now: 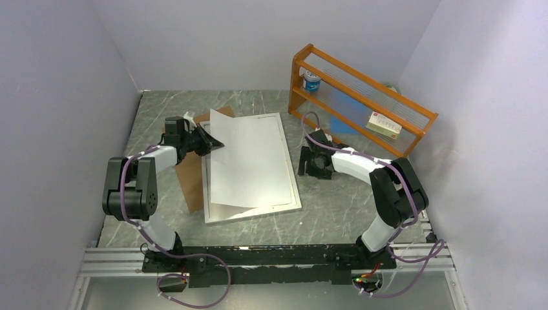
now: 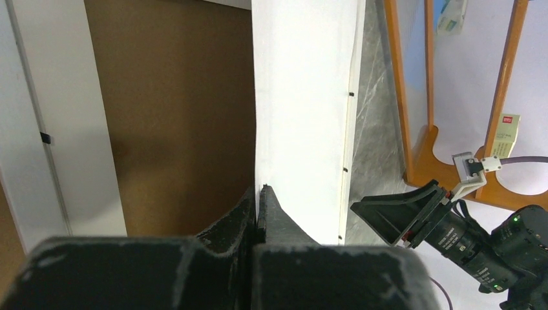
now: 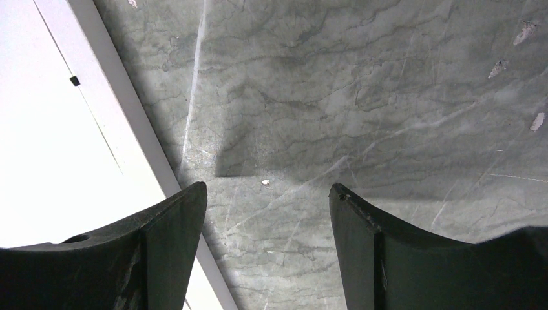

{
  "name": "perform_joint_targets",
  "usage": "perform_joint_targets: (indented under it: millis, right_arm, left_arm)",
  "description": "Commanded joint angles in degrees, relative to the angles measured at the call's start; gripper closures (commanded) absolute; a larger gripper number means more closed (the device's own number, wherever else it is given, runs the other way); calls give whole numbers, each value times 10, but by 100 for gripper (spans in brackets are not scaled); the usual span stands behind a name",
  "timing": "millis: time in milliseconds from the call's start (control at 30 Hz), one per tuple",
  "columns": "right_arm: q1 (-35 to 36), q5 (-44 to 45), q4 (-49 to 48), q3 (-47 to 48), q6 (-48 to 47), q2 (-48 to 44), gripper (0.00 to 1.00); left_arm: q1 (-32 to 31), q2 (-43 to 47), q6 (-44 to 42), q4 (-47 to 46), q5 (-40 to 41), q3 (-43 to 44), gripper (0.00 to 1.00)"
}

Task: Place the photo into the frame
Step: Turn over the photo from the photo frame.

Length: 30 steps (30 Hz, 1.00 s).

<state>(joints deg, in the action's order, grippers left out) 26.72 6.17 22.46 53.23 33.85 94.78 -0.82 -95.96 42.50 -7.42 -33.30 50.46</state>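
The photo [image 1: 249, 161] shows only its plain white back; its printed side is hidden. It lies tilted over the white frame [image 1: 294, 194], which rests flat on the table. My left gripper [image 1: 208, 141] is shut on the photo's left edge and holds that edge raised. In the left wrist view the fingers [image 2: 260, 194] pinch the sheet [image 2: 304, 97]. My right gripper [image 1: 311, 163] is open and empty, low over the table just right of the frame. In the right wrist view it [image 3: 268, 194] hangs over bare marble beside the frame's border [image 3: 97, 77].
A brown backing board [image 1: 190, 177] lies left of the frame, partly under it, and shows in the left wrist view [image 2: 174, 116]. An orange wooden rack [image 1: 362, 97] at the back right holds a can [image 1: 312, 81] and a small box [image 1: 384, 124]. Grey walls close three sides.
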Motion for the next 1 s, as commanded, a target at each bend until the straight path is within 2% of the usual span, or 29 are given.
perform_joint_targets:
  millis: [0, 233, 400, 533, 633, 700, 800, 833, 867, 967]
  right_arm:
    - [-4, 23, 42, -12, -8, 15, 27]
    - [-4, 24, 41, -9, -9, 22, 26]
    - [-4, 24, 42, -4, -9, 26, 27]
    - [-4, 25, 41, -5, -6, 26, 27]
    - [-4, 26, 44, -3, -4, 24, 27]
    - [-4, 25, 46, -2, -1, 25, 27]
    - [-4, 27, 45, -2, 1, 21, 27]
    - [-4, 28, 45, -4, 2, 19, 27]
    - [-4, 28, 44, -5, 2, 17, 27]
    - [-4, 28, 43, -7, 3, 14, 27]
  left_arm:
    - [0, -22, -1, -60, -29, -9, 98]
    - [-9, -45, 10, -88, -64, -20, 97]
    - [-16, -48, 4, -64, -39, -17, 97]
    - [-16, -37, -15, -11, -4, -3, 74]
    - [-15, -32, -26, 20, 12, 12, 52]
    - [-16, -31, -26, 43, 17, 25, 42]
    - [-16, -22, -13, 141, 69, 57, 25]
    - [-16, -18, -16, 172, 85, 66, 17]
    - [-16, -13, -19, 194, 93, 74, 12]
    - [-16, -3, -31, 257, 114, 96, 7]
